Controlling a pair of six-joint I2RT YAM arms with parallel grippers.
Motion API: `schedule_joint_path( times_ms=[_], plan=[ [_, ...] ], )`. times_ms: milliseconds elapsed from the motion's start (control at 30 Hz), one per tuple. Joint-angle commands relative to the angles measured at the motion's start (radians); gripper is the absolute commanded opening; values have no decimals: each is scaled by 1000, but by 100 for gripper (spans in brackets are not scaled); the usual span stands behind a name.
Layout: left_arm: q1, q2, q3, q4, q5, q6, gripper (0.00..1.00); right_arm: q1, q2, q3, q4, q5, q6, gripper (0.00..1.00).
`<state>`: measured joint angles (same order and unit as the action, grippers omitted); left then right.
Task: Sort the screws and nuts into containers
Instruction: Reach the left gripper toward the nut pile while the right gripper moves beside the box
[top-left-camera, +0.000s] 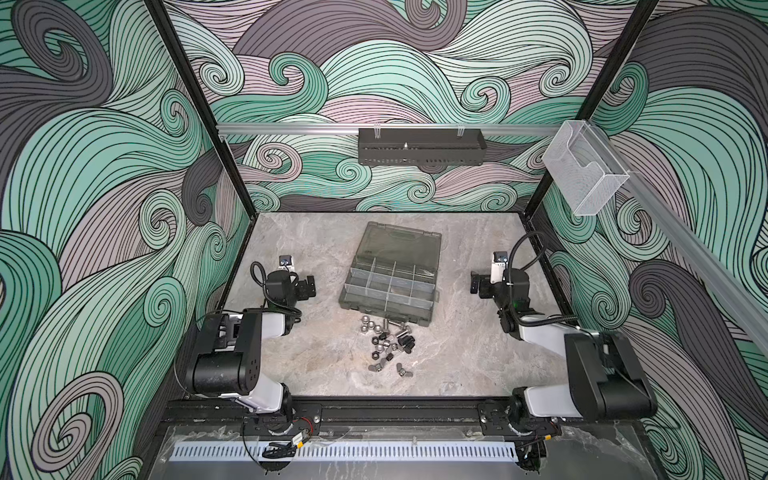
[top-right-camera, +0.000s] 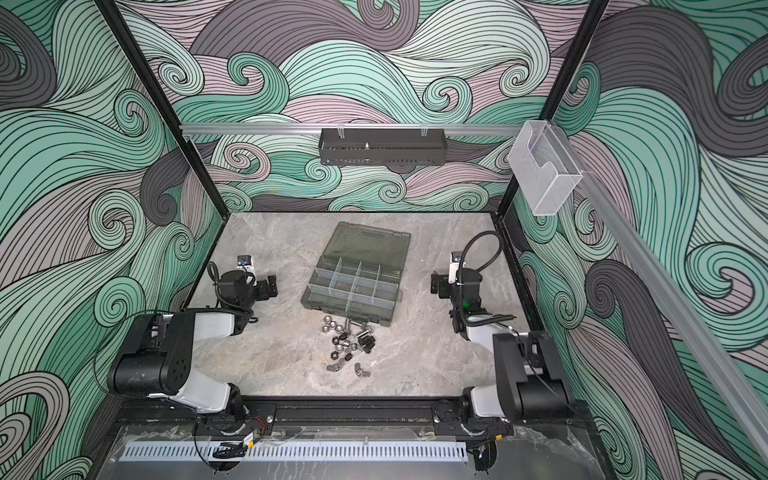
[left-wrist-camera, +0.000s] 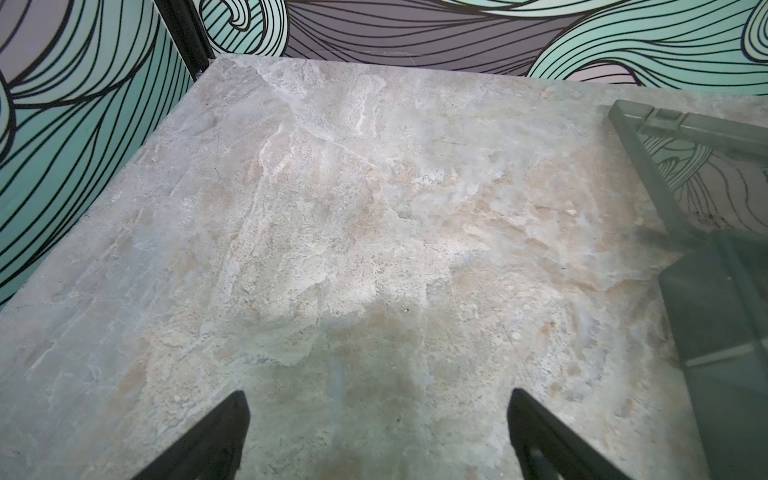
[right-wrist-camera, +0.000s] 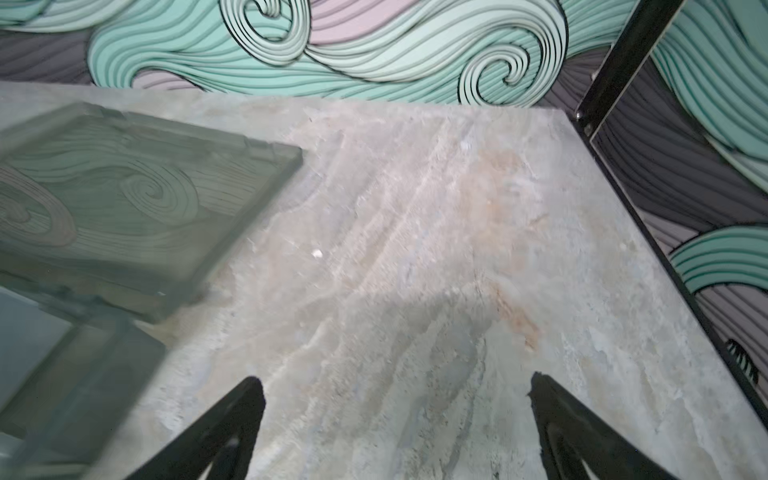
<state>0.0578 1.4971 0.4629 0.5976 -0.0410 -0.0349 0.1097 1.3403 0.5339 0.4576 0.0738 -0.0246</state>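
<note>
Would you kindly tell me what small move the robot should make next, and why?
Probably move the left end effector toward the nuts nearest it. It hangs open and empty, the containers look unfilled, and the screws and nuts all lie loose on the table, outside them.

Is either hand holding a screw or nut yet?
No, the left hand and the right hand both stand open over the table, gripping nothing.

White links (top-left-camera: 272, 324), black joints (top-left-camera: 220, 365), cables (top-left-camera: 516, 243), end effectors (top-left-camera: 308, 286)
</note>
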Motion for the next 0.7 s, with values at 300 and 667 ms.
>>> schedule_joint_path(
  times_ms=[300, 667],
  plan=[
    [-27, -281, 352, -939, 69, -311, 99, 115, -305, 208, -763, -198, 172, 99],
    [-126, -578, 264, -1175, 237, -371, 99, 246, -409, 202, -1002, -256, 331, 99]
  ],
)
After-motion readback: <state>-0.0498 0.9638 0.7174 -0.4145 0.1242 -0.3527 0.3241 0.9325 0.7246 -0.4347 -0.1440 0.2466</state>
